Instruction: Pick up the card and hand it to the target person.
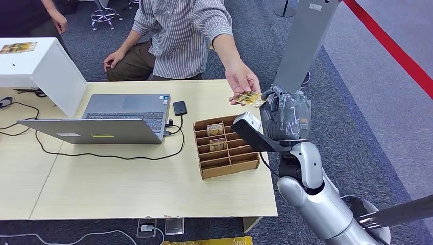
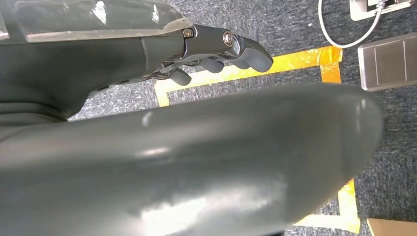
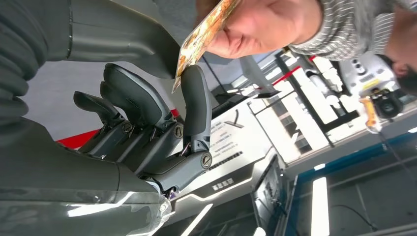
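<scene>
two hands meet at the card [image 1: 250, 98] above the far right corner of the table [image 1: 127, 189]: the robot's right hand [image 1: 286, 115], raised on its silver arm, and the person's hand [image 1: 242, 81], stretched out palm-up from a striped sleeve. in the head view the card lies across the person's fingertips, its right edge reaching the robot's dark fingers [image 1: 270, 97]. in the right wrist view the card [image 3: 204, 37] is pinched by the person's hand [image 3: 255, 27], and its lower edge touches the tip of one upright robot finger [image 3: 195, 98]; the other fingers are curled and apart from it, and the thumb's contact with the card is hidden, so whether the robot grips the card cannot be told.

the left hand [image 2: 216, 54] hangs low over grey carpet marked with yellow tape [image 2: 295, 61], its fingers curled in with nothing between them.

on the table a cardboard divider box [image 1: 227, 148] sits near the right edge, with two more cards standing in its back slots. to its left is an open laptop [image 1: 102, 122], with a small black device [image 1: 179, 107] beside it and a black cable [image 1: 112, 155] looping over the tabletop. a white box [image 1: 41, 71] stands at the far left corner. a red line [image 1: 393, 48] crosses the carpet at the right.
</scene>
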Controlling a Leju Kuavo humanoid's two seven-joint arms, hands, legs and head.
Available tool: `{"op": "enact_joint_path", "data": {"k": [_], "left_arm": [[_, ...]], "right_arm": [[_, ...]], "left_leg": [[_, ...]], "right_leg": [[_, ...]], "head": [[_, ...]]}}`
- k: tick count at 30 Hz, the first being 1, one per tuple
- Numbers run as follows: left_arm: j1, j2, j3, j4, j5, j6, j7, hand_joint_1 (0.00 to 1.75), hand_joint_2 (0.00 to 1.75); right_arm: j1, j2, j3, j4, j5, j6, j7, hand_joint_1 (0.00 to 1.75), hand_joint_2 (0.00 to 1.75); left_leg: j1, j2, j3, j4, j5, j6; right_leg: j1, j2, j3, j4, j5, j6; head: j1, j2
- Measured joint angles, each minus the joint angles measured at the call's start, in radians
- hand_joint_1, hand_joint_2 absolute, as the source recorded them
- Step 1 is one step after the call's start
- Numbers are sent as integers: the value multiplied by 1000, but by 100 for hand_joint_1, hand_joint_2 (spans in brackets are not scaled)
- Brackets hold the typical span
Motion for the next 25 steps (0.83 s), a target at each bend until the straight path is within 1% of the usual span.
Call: {"op": "enact_joint_path", "data": {"k": [2, 6, 11, 14, 16, 19, 21, 24, 25], "left_arm": [[0, -1, 0, 0, 1, -2, 0, 0, 0], [0, -2, 0, 0, 2, -8, 0, 0, 0], [0, -2, 0, 0, 6, -20, -11, 0, 0], [0, -3, 0, 0, 14, -20, -11, 0, 0], [0, -3, 0, 0, 18, -16, -6, 0, 0], [0, -3, 0, 0, 23, -8, 3, 0, 0], [0, -3, 0, 0, 27, -3, 9, 0, 0], [1, -2, 2, 0, 34, 2, 15, 0, 0], [1, -2, 3, 0, 35, 3, 16, 0, 0]], "right_arm": [[-1, 3, -4, 17, 10, -3, 4, 175, 175], [-1, 7, -6, 48, 17, -4, 8, 0, 175], [-1, 10, -7, 77, 6, -19, 7, 0, 175], [2, 10, -8, 84, -72, -47, -20, 0, 175], [7, 10, -9, 84, -195, -64, -69, 0, 175], [29, 11, -13, 78, -457, -66, -182, 0, 175], [52, 11, -20, 67, -654, -44, -262, 0, 175], [91, 9, -34, 45, -906, 25, -341, 0, 175], [98, 8, -36, 41, -942, 38, -352, 0, 175]], "left_leg": [[0, 0, 0, 0, 0, 0], [0, 0, 0, 0, 0, 0], [0, 0, 0, 0, 0, 0], [0, 0, 0, 0, 0, 0], [0, 0, 0, 0, 0, 0], [0, 0, 0, 0, 0, 0], [0, 0, 0, 0, 0, 0], [0, 0, 0, 0, 0, 0], [0, 0, 0, 0, 0, 0]], "right_leg": [[0, 0, 0, 0, 0, 0], [0, 0, 0, 0, 0, 0], [0, 0, 0, 0, 0, 0], [0, 0, 0, 0, 0, 0], [0, 0, 0, 0, 0, 0], [0, 0, 0, 0, 0, 0], [0, 0, 0, 0, 0, 0], [0, 0, 0, 0, 0, 0], [0, 0, 0, 0, 0, 0]], "head": [[0, 0], [1, 0], [1, 0], [0, 0], [0, 0], [0, 0], [0, 0], [1, 0], [1, 0]]}}
